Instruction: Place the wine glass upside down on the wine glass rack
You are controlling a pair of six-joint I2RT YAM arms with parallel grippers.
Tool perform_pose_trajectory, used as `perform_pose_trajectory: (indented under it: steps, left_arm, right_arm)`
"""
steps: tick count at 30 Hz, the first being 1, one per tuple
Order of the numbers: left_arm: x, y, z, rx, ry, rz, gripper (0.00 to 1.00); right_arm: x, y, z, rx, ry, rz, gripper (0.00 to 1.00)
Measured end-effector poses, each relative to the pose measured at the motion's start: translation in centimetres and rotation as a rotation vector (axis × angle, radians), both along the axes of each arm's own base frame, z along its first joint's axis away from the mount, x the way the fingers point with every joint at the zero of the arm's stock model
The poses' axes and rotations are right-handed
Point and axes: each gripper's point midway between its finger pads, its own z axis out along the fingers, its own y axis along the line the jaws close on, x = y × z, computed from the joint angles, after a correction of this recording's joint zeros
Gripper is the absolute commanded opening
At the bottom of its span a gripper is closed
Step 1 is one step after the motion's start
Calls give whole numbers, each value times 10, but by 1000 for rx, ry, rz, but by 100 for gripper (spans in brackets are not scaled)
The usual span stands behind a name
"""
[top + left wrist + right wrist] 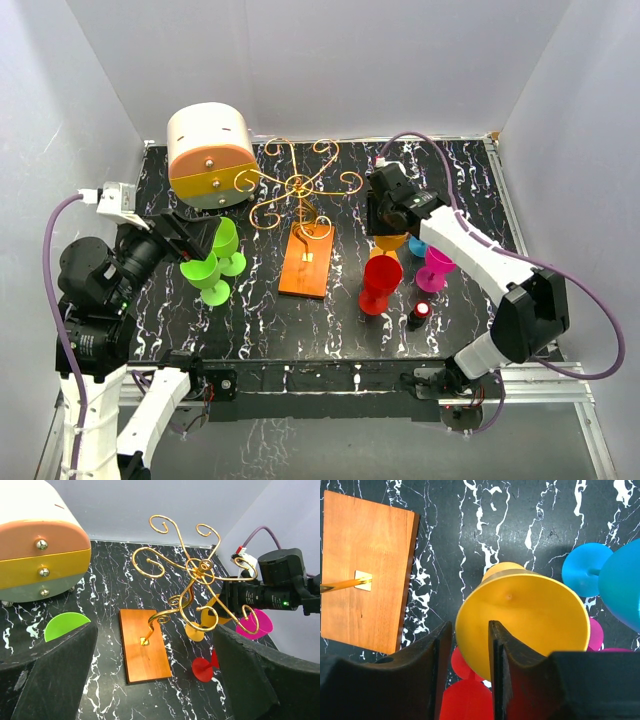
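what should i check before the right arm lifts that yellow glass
1. Rim of the yellow wine glass between the right gripper fingers: ok.
2. Firm hold on that rim: cannot tell.
3. Glass already upside down: not ok, it stands upright.
4. Room around it: not ok, the red glass and the blue glass stand close.
5. Wine glass rack arms free of glasses: ok.
6. Left gripper open, empty, apart from the rack: ok.

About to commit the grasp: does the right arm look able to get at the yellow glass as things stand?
Probably yes. The right tool hangs right over the yellow glass, its fingers seemingly either side of the rim. The red glass and blue glass crowd close but are not between.
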Motion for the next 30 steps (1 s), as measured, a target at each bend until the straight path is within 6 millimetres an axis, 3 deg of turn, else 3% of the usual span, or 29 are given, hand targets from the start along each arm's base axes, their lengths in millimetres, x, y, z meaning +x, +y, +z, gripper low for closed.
perform_pose_trajectory:
  steps: [13,22,30]
  left_arm:
    - [0,2,5,7,-7,10,99]
    - [0,3,7,13,-5,14,99]
    - [2,3,6,13,1,15,99]
  right_arm:
    - [11,8,2,-124,-37,52,0]
    - [14,5,7,-143,-69,39,0]
    - [5,-11,38,-94,-206,-46,0]
